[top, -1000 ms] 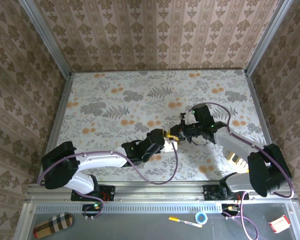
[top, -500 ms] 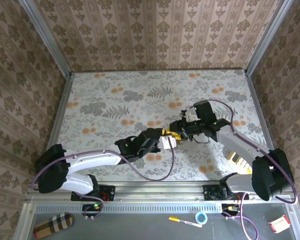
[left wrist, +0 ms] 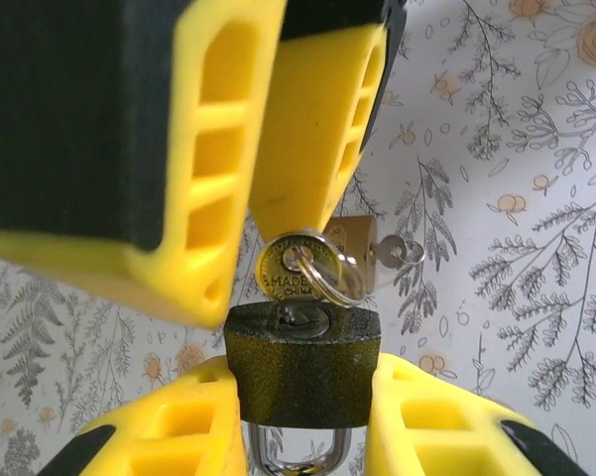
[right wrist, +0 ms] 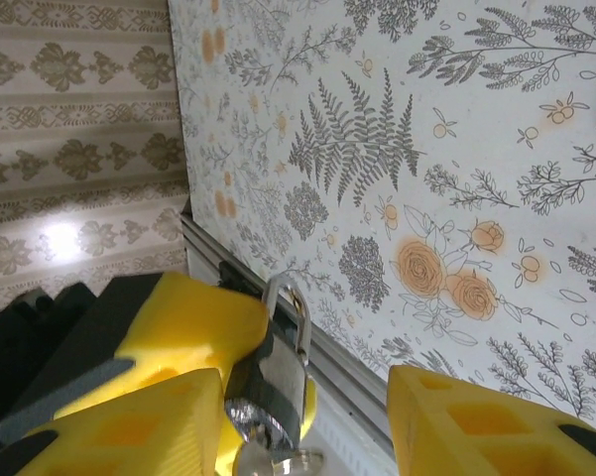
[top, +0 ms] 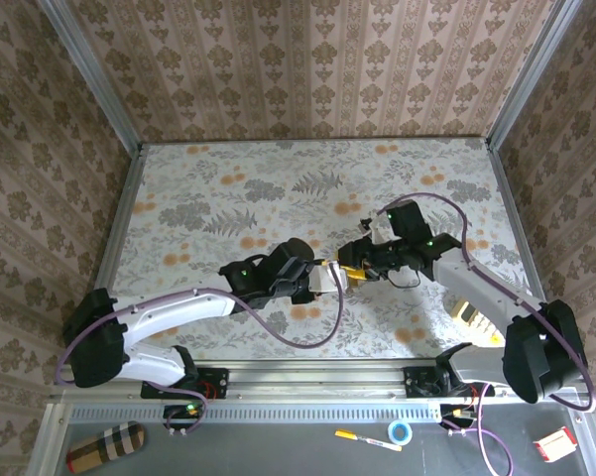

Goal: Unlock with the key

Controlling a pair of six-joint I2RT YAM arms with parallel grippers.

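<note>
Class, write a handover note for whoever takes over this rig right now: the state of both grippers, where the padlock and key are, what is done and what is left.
Left gripper: shut on the padlock, clamping its body.
Right gripper: open, straddling the key without pinching it.
Key: seated in the padlock, with its ring hanging from the head.
Done: key inserted.
Left: the shackle looks closed. Probably grip the key, turn it and check that the shackle pops.

You've got two grippers working mid-table, left gripper (top: 327,279) and right gripper (top: 351,261), one padlock (left wrist: 302,362), and seemingly two keys: inserted key (left wrist: 283,270), spare key (left wrist: 355,238).
</note>
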